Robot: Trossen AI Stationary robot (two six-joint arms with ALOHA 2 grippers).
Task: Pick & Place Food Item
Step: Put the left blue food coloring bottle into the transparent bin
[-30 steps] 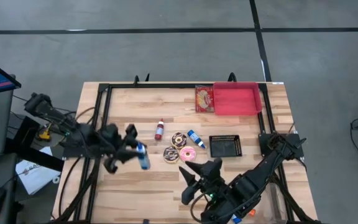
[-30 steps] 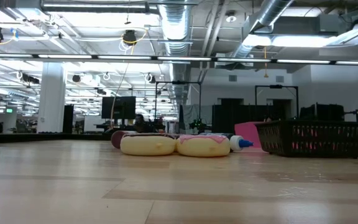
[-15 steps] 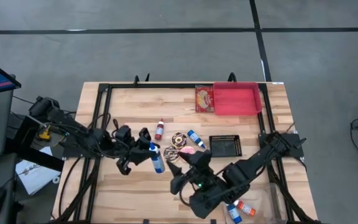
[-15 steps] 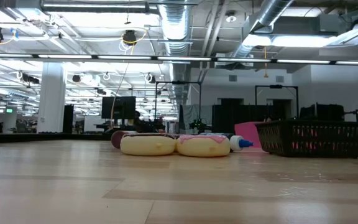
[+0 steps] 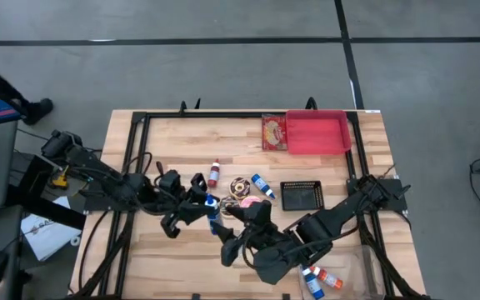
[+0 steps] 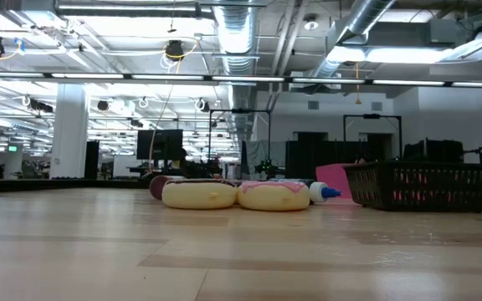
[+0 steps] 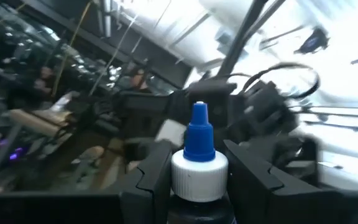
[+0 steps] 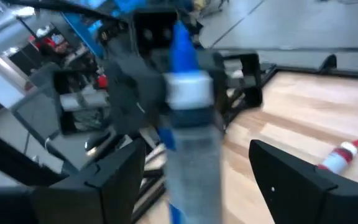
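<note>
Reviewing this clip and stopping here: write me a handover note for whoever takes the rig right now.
Left hand: shut on the blue-capped bottle, held above mid-table.
Right hand: open, fingers either side of that same bottle, not yet closed.
On the table: three donuts, red-capped bottle, another blue-capped bottle, black basket, red tray.
Done: bottle lifted.
Left: apparently a hand-to-hand pass, then placing; where is unclear.

- Looked for lettering in every view — found none readable.
- Red packet (image 5: 273, 132) on the table: printed pattern, no legible words.
- Bottle (image 7: 197, 165) in the left wrist view: no label text made out.
- Signs in the room behind, low view — too small to read.
</note>
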